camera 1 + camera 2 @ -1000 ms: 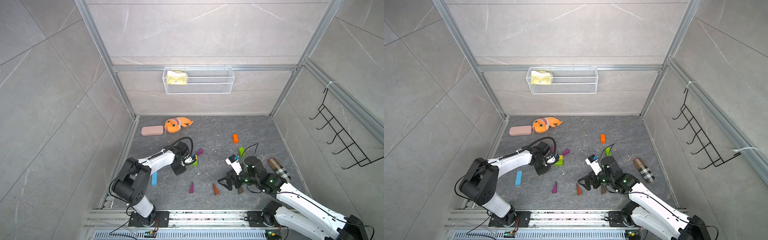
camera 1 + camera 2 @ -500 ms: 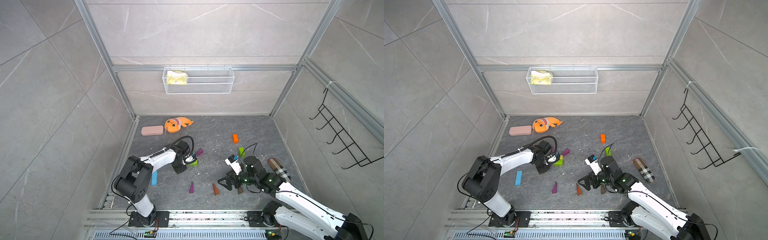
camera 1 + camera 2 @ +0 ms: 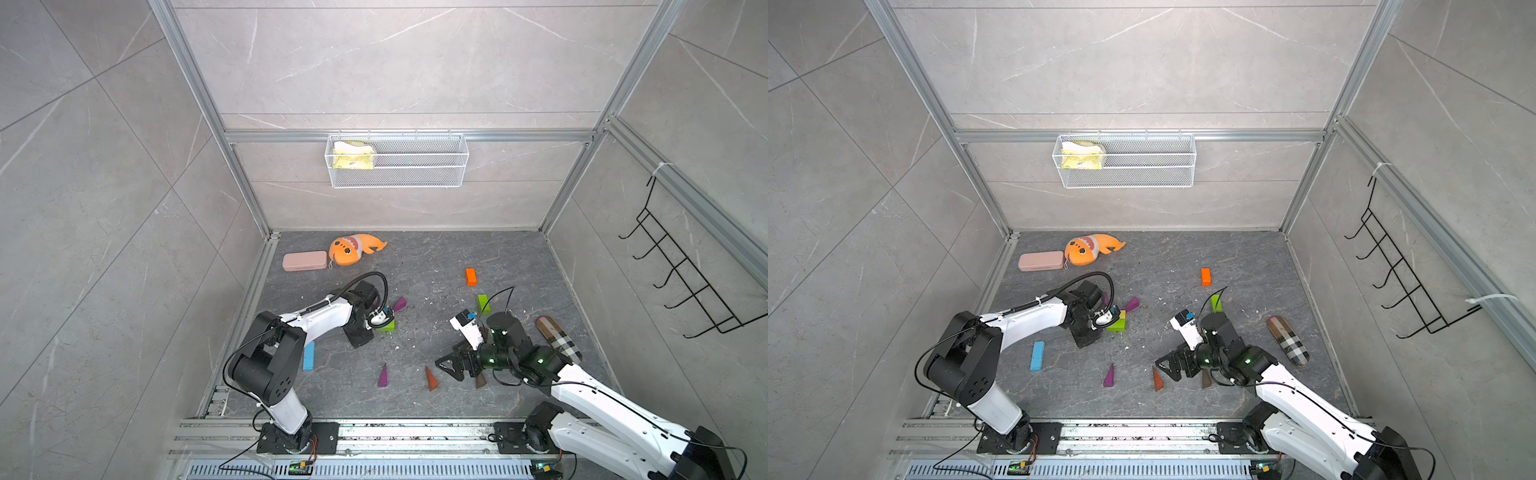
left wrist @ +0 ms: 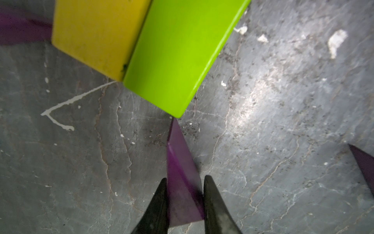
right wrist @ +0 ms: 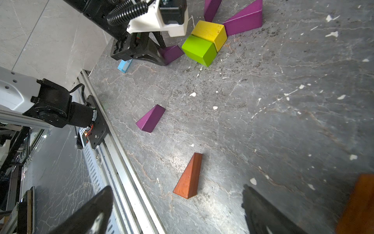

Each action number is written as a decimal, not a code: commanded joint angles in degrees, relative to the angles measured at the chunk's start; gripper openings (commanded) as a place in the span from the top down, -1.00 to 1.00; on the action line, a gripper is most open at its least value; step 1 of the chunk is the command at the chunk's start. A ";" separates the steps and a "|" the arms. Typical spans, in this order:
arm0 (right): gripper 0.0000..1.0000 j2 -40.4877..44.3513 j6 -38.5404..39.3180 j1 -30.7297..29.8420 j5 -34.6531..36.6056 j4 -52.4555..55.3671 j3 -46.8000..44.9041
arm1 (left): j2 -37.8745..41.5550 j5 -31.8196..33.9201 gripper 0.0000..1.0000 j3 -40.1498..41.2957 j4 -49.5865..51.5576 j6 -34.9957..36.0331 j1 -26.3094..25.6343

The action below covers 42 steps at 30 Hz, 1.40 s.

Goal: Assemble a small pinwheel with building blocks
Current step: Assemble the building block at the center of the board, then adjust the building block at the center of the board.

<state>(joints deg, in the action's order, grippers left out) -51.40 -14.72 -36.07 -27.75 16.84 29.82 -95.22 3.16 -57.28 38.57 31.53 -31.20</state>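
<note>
Building blocks: scattered over the grey floor (image 3: 436,257) in both top views. The core sits by my left arm, and the spares lie toward the front rail and the far side.
Core: a yellow brick (image 5: 209,33) and a green brick (image 5: 199,49) touch side by side. A butted purple wedge (image 5: 244,19) rests against the yellow one, with a rear purple wedge (image 5: 211,7) just beyond.
Spares: a light-blue bar (image 3: 308,356), an orange brick (image 3: 470,277), a second green brick (image 3: 483,303), a loose purple wedge (image 5: 150,118) and an orange-brown wedge (image 5: 190,176).
Left gripper (image 4: 185,178): pinched narrow on the thick end of the held purple wedge (image 4: 180,158). The wedge lies low at the floor, its point aimed at the green brick's corner.
Right gripper (image 5: 177,186): spread wide and empty, poised over the orange-brown wedge.
Step in hand: I judge I'm setting another blade against the core.
Gap: the point and the corner look as if they touch in the left wrist view, but the blur there leaves me unsure.
Next move: I'd nudge the wedge flush to the green face, then let go gently so the bricks don't slide. The right claw would need to drop squarely astride its wedge.
</note>
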 commanded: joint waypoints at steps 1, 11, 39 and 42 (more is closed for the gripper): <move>-1.00 0.33 0.82 0.21 -0.73 -0.62 -0.38 | 0.64 0.96 0.49 -1.11 0.93 0.90 -0.16; -1.00 0.29 0.84 0.14 -1.34 -0.83 -0.42 | 1.65 1.23 0.32 -0.95 0.47 0.75 -0.14; -1.00 -0.47 0.81 0.18 -0.77 -0.62 -0.13 | 21.16 14.89 0.30 -0.46 6.81 -44.69 -0.09; -1.00 -1.40 0.83 0.17 -0.64 -0.54 0.07 | 25.00 11.33 0.35 5.18 5.54 -56.74 -0.05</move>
<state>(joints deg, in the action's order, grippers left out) -52.14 -14.72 -36.07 -28.71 16.82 29.76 -73.58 15.00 -55.66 41.10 -6.04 -31.24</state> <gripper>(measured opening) 0.993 0.336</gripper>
